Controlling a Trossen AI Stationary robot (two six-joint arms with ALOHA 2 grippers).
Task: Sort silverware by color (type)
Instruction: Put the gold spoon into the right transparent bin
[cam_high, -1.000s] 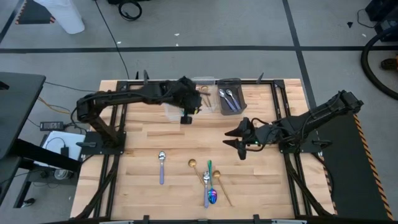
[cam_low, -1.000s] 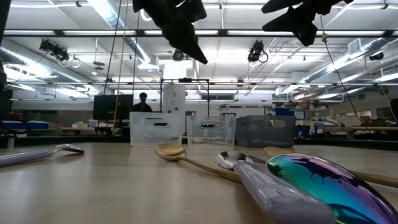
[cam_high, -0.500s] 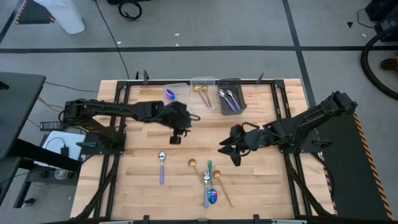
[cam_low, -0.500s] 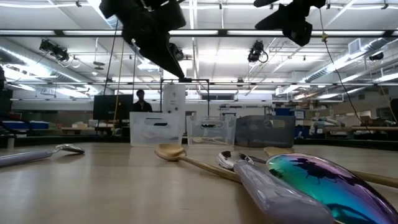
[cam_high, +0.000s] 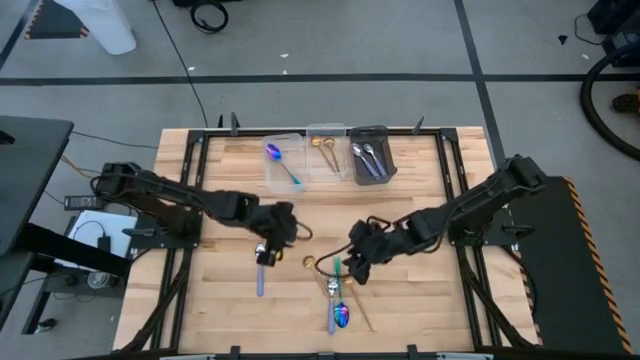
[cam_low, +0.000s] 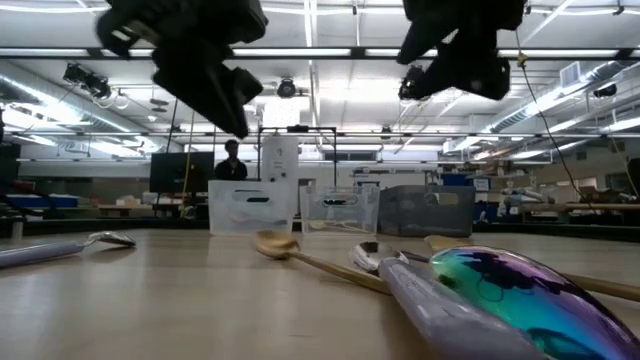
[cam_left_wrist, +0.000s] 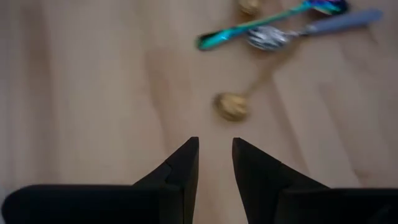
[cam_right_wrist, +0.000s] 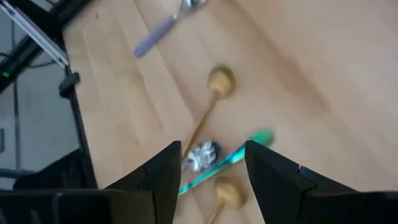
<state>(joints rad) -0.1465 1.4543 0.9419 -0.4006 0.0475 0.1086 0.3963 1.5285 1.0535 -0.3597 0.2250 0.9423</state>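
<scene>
Light wooden plank surface (cam_high: 230, 215). At its top edge, three bins in a row: clear rectangular bin (cam_high: 283, 162) holding an iridescent blue-purple spoon (cam_high: 276, 155), smaller clear bin (cam_high: 325, 152) with gold utensils, dark grey bin (cam_high: 369, 155) with shiny silver spoons.

Loose silverware, lower centre: silver spoon with lilac handle (cam_high: 260, 270), gold spoon (cam_high: 312, 266), teal-handled iridescent spoon (cam_high: 342, 317), crossed in a pile.

Left gripper (cam_high: 264, 250) extended low over the lilac-handled spoon, jaws slightly parted, nothing held. Right gripper (cam_high: 355, 262) reaches in beside the pile, jaws partly open, empty.

No readable labels.
</scene>
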